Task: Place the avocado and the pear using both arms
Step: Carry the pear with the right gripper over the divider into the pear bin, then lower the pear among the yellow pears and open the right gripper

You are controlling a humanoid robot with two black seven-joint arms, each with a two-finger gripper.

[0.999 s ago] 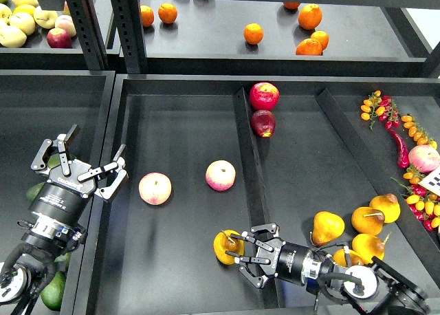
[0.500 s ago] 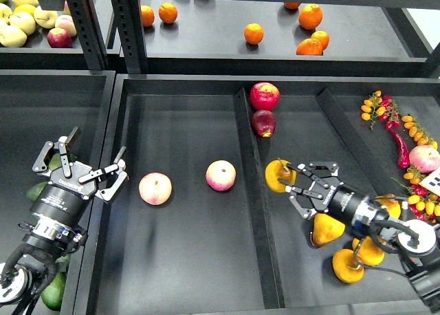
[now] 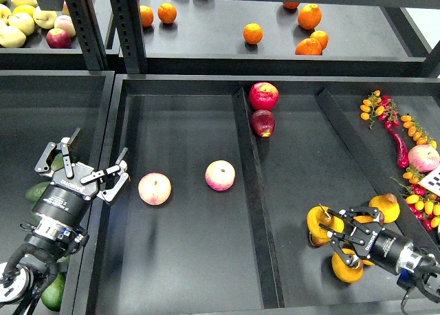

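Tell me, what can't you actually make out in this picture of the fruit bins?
- Avocados, head view: mostly hidden behind the left arm and bin wall.
- Right gripper: its fingers sit among the pears; whether it grips one is unclear.
- White label: cut off by the right edge, unreadable.

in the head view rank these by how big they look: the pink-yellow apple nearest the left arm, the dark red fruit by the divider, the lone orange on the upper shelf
1. pink-yellow apple
2. dark red fruit
3. lone orange; it sits farther from the camera, so its true size is unsure.

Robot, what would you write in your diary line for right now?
left gripper: open, empty, above tray edge | right gripper: closed on pear, low by the pear pile | avocado: not picked
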